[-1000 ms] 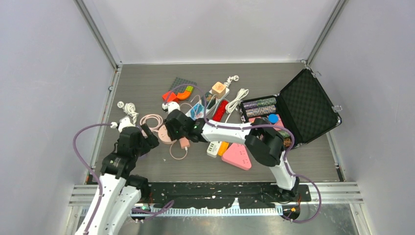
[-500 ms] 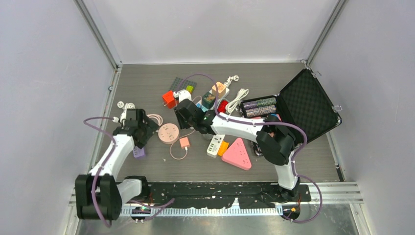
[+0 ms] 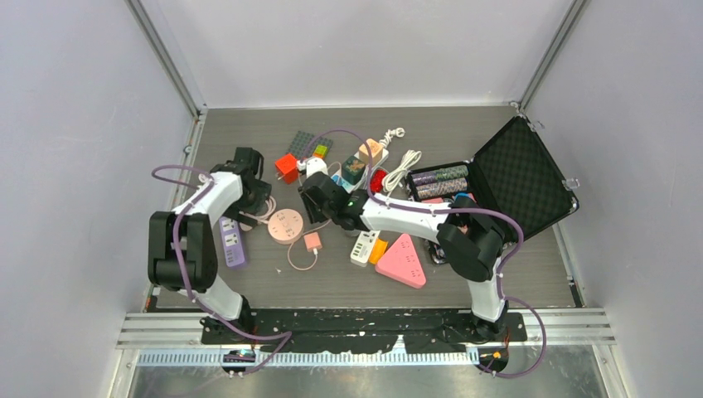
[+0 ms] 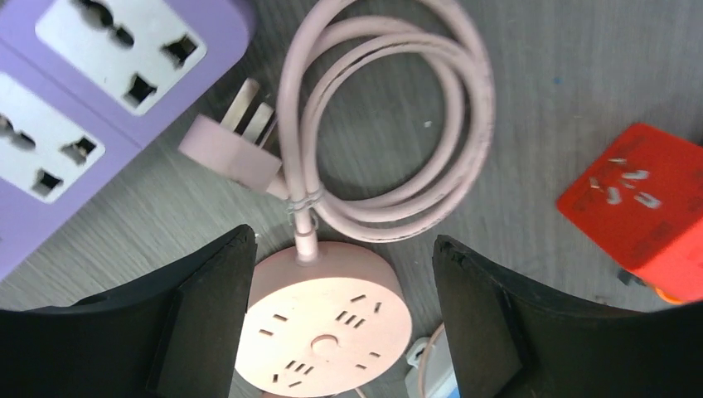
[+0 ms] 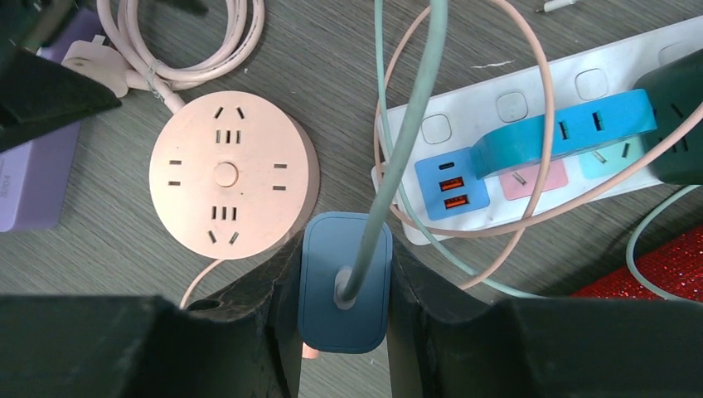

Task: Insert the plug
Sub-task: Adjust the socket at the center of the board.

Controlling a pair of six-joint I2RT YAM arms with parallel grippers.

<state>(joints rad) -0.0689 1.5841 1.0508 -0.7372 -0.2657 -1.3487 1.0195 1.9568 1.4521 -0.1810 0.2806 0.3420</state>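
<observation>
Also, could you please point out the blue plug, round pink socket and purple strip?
blue plug (image 5: pixel 344 327): right wrist, back face
round pink socket (image 5: pixel 225 174): right wrist, top face centre
purple strip (image 4: pixel 50 141): left wrist, white socket panel

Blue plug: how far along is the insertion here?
Done: the right jaws are clamped on the blue plug. In hand: it hangs beside the pink round socket. Remaining: aligning and pushing it in; its slots are empty. The left jaws stand open over the pink cord.
</observation>
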